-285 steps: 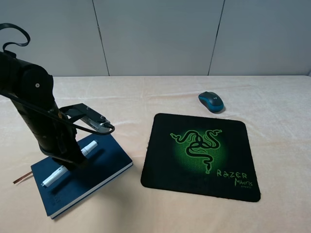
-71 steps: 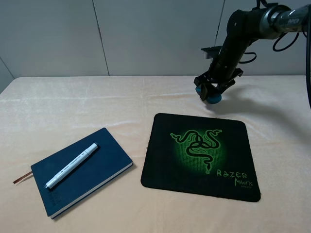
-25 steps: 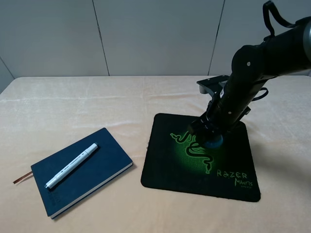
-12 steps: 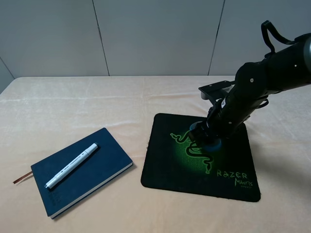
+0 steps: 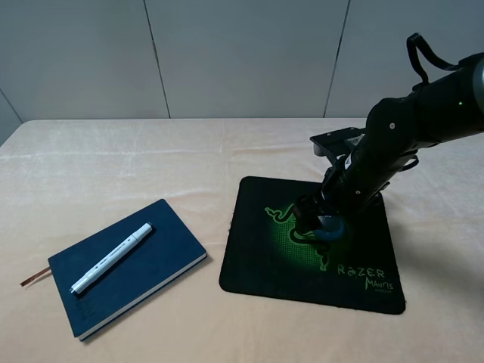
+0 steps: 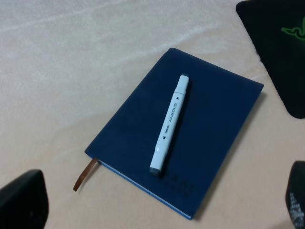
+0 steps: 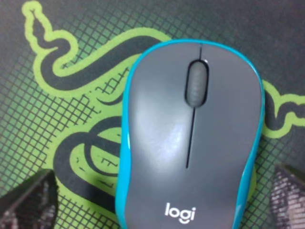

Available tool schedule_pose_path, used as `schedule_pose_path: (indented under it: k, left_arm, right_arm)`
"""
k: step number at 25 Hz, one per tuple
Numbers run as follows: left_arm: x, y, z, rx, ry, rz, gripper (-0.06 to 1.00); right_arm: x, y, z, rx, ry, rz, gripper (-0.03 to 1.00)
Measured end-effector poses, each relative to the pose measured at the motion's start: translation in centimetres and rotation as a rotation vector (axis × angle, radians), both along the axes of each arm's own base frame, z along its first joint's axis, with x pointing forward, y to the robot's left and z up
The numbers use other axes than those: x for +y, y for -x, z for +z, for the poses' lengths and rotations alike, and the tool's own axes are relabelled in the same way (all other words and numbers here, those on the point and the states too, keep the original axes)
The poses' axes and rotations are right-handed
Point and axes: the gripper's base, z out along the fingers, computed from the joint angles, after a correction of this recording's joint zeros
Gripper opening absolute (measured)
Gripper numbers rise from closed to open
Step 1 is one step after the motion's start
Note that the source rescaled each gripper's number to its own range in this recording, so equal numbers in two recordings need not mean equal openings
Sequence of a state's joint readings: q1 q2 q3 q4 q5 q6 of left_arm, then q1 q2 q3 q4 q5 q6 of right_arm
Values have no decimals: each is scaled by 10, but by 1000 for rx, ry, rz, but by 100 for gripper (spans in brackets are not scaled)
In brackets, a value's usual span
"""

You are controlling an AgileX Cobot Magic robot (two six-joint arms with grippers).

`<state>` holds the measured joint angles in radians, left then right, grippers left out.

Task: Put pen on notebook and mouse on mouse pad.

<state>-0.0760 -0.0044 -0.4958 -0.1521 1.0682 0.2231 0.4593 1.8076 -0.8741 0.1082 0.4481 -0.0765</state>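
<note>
- Exterior high: we see the right gripper (image 5: 318, 224) low over the middle of the mouse pad (image 5: 363, 227), with the mouse (image 5: 328, 229) under it on the green emblem. How the jaws stand, we can't tell from this view.
- Same view: notebook (image 5: 155, 253) lies on the bench (image 5: 113, 166) close to the mouse pad, on its left; pen (image 5: 110, 257) rests diagonally on the cover. Left arm not visible here.
- Left wrist: pen (image 6: 169, 124) flat on the notebook (image 6: 214, 124), brown ribbon (image 6: 86, 174) poking out of one corner. We see the left gripper's dark finger tips at both frame edges, spread wide, nothing between them.
- Right wrist: mouse (image 7: 190, 138) sits on the mouse pad (image 7: 71, 28) over the snake emblem. Fingertips (image 7: 33, 198) stand off either side of the mouse, spread, not touching it.
</note>
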Motion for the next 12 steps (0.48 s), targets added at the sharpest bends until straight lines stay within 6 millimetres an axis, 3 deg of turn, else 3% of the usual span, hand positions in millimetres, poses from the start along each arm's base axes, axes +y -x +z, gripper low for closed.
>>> schedule_pose_path:
  k: [4,8,12]
  left_arm:
    - [0,0,0,0,0,0,100]
    - [0,0,0,0,0,0,100]
    - [0,0,0,0,0,0,100]
  right_arm:
    - [0,0,0,6,-2,-5,100]
    - [-1,2,1,24,4,-4,100]
    - [-1,6,19,49,9,4,100]
